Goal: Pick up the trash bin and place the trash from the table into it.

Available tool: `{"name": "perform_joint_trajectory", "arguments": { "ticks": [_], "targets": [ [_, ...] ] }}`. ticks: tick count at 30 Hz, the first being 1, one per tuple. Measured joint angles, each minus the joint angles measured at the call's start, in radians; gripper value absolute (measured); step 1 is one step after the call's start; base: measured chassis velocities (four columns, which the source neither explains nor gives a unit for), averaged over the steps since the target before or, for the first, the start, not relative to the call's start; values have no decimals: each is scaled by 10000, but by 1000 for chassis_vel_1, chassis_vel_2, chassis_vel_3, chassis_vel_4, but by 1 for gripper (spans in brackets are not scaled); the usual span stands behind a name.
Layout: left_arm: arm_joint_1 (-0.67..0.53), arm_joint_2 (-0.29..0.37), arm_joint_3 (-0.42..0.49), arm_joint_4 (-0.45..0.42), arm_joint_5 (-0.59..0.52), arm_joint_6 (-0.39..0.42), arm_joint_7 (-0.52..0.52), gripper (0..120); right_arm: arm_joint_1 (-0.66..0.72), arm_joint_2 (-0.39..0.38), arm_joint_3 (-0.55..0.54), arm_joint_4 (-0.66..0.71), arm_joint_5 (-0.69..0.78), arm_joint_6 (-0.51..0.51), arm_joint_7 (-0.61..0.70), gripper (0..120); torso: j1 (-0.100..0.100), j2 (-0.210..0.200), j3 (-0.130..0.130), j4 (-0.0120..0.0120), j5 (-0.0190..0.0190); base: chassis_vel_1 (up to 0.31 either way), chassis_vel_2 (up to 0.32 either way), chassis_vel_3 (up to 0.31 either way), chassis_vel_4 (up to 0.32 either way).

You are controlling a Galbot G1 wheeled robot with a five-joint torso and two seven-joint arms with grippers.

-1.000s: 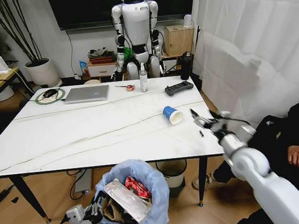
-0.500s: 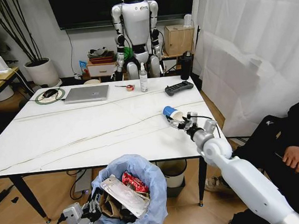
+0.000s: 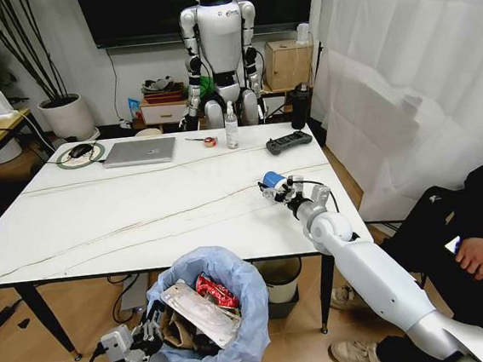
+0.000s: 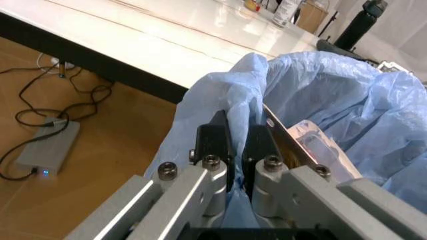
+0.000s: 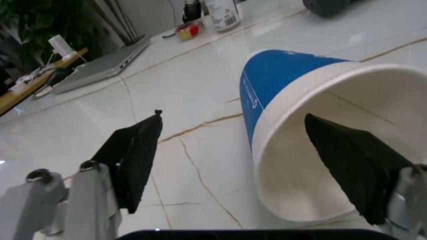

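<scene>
The blue-and-white paper cup (image 3: 271, 181) lies on its side near the right edge of the white table (image 3: 142, 216). My right gripper (image 3: 278, 190) is open at the cup's mouth. In the right wrist view one finger (image 5: 137, 155) stands clear of the cup's (image 5: 300, 115) blue side and the other (image 5: 353, 167) sits over its open mouth. Below the table's front edge, my left gripper (image 3: 150, 328) is shut on the blue bag rim of the trash bin (image 3: 239, 335). The bin (image 4: 333, 95) holds a silver packet (image 3: 198, 309), a red wrapper (image 3: 216, 291) and brown cardboard (image 3: 177, 333).
A laptop (image 3: 140, 151), a spray bottle (image 3: 232, 126) and a black controller (image 3: 289, 142) stand along the table's far side. A humanoid robot (image 3: 220, 46) stands behind it. Another bin (image 3: 278, 280) sits under the table. A person (image 3: 478, 235) sits at the right.
My right gripper has moved left from the table's right edge up to the cup and now straddles its mouth. The left gripper keeps hold of the bin, which has barely shifted.
</scene>
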Motion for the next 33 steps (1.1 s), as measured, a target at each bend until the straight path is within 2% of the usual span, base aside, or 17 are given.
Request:
{"name": "perform_joint_trajectory", "arguments": {
  "ticks": [2, 7, 8, 14, 16, 17, 21, 28, 30, 33],
  "targets": [
    [-10, 9, 0, 12, -10, 5, -5, 0, 10, 17, 1, -49, -16, 16, -23, 73, 0, 0, 0, 0, 0, 0, 0, 0, 0],
    [-61, 44, -18, 52, -91, 35, -34, 0, 13, 61, 6, -114, -67, 72, -122, 50, 0, 0, 0, 0, 0, 0, 0, 0, 0],
    [-61, 44, -18, 52, -91, 35, -34, 0, 13, 61, 6, -114, -67, 72, -122, 50, 0, 0, 0, 0, 0, 0, 0, 0, 0],
    [-120, 70, 11, 116, -116, 49, -46, 0, 12, 72, 14, -100, -190, 123, -166, 23, 0, 0, 0, 0, 0, 0, 0, 0, 0],
    [-123, 80, 11, 116, -126, 52, -48, 0, 12, 70, 18, -99, -197, 127, -170, 22, 0, 0, 0, 0, 0, 0, 0, 0, 0],
    [-129, 95, 11, 117, -138, 55, -50, 0, 12, 68, 22, -99, -209, 133, -179, 15, 0, 0, 0, 0, 0, 0, 0, 0, 0],
    [-141, 132, 7, 127, -175, 71, -60, 0, 12, 66, 34, -99, -235, 155, -217, 1, 0, 0, 0, 0, 0, 0, 0, 0, 0],
    [-178, 141, 18, 140, -206, 91, -85, 0, -40, 72, 52, -38, -287, 212, -274, 0, 0, 0, 0, 0, 1, 0, 0, 0, 0],
    [-180, 143, 44, 149, -206, 96, -104, 0, -144, -17, 99, 270, -290, 237, -283, 0, 1, 0, 1, 2, 2, 0, 0, 0, 0],
    [-209, 224, 90, 170, -250, 113, -143, 0, -678, -519, 385, 1492, -126, 241, -273, 0, 0, 0, 0, 4, 2, 0, 0, 0, 0]
  ]
}}
